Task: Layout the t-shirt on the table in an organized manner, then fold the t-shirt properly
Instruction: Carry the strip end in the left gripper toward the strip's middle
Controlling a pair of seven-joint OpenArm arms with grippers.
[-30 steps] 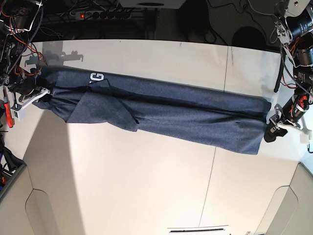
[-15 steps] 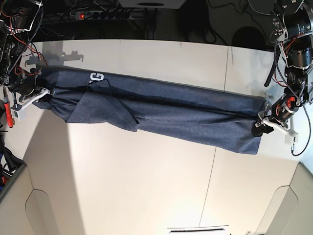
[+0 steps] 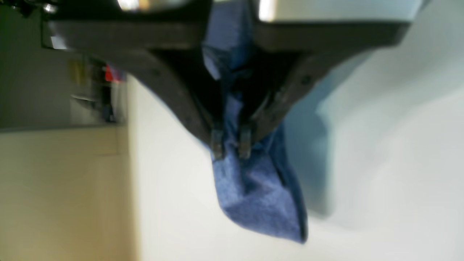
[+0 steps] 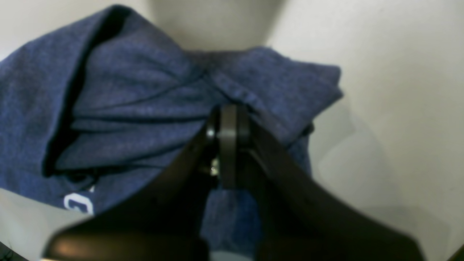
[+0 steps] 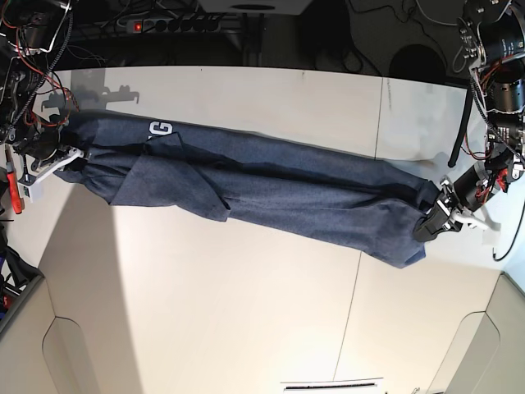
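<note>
The navy t-shirt [image 5: 262, 185] lies as a long folded band across the white table [image 5: 246, 312], with white lettering [image 5: 161, 129] near its left end. At the band's right end my left gripper [image 5: 432, 220] is shut on a bunched corner. The left wrist view shows its fingertips [image 3: 216, 146] pinching blue cloth [image 3: 253, 188] that hangs past them. My right gripper [image 5: 72, 156] holds the left end. In the right wrist view it [image 4: 228, 112] is shut on gathered folds of the t-shirt [image 4: 145, 90].
A thin dark seam [image 5: 365, 222] crosses the table from back to front. A power strip [image 5: 176, 25] and cables lie behind the far edge. A red-handled tool [image 5: 12, 185] sits at the left edge. Beige panels [image 5: 82, 361] flank the front corners.
My left gripper moved in from the right onto the shirt's end and shut on it; that corner is now bunched and drawn slightly left. The right gripper kept its hold.
</note>
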